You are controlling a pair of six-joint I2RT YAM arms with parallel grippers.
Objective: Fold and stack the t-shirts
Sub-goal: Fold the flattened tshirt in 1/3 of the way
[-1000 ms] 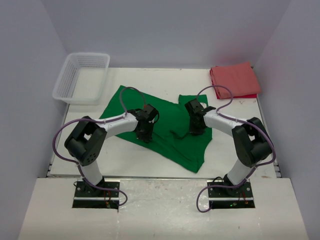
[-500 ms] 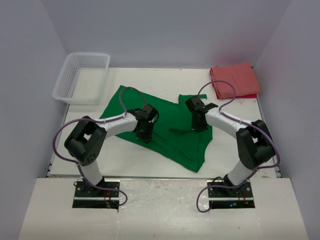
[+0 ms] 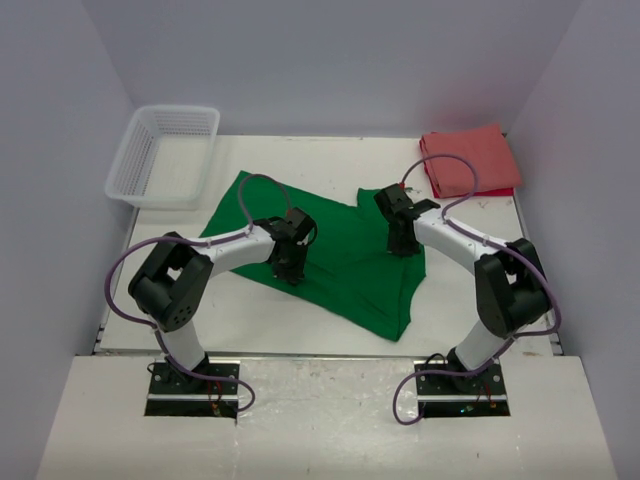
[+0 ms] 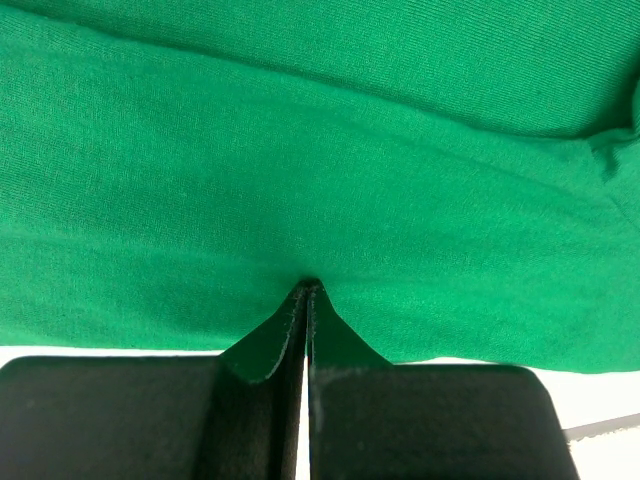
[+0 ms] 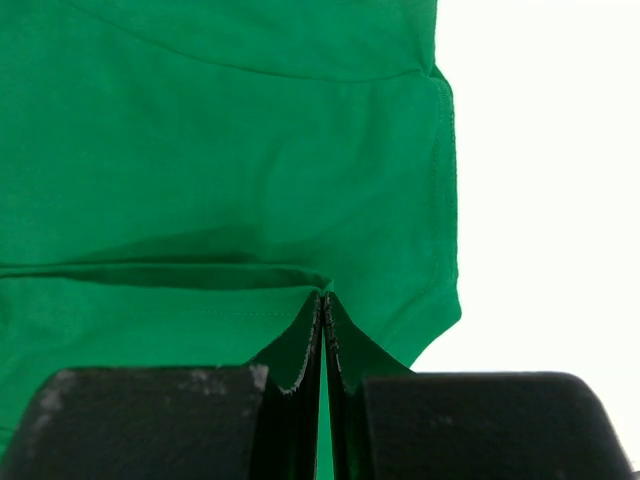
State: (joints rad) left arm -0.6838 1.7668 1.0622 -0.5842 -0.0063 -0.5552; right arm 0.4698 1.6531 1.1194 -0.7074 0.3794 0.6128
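Observation:
The bright green t-shirt (image 3: pixel 345 262) lies spread across the middle of the table. My left gripper (image 3: pixel 290 272) stands on its left part, shut, with its tips pinching the green cloth (image 4: pixel 300 150) just inside the near hem. My right gripper (image 3: pixel 401 246) is on the shirt's right side, shut on a fold of the green cloth (image 5: pixel 220 130) beside a stitched hem; green shows between its fingers. The left gripper's tips (image 4: pixel 307 290) and the right gripper's tips (image 5: pixel 323 297) both dimple the cloth. The salmon-red t-shirt (image 3: pixel 468 160) lies folded at the back right corner.
A white mesh basket (image 3: pixel 165 155) stands at the back left. Bare white table (image 5: pixel 540 150) shows to the right of the green shirt's edge. Grey walls close in the table on three sides.
My right gripper has shut on the green cloth and moved back and slightly right, drawing the wrinkle in the shirt's middle flat. The left arm has not moved.

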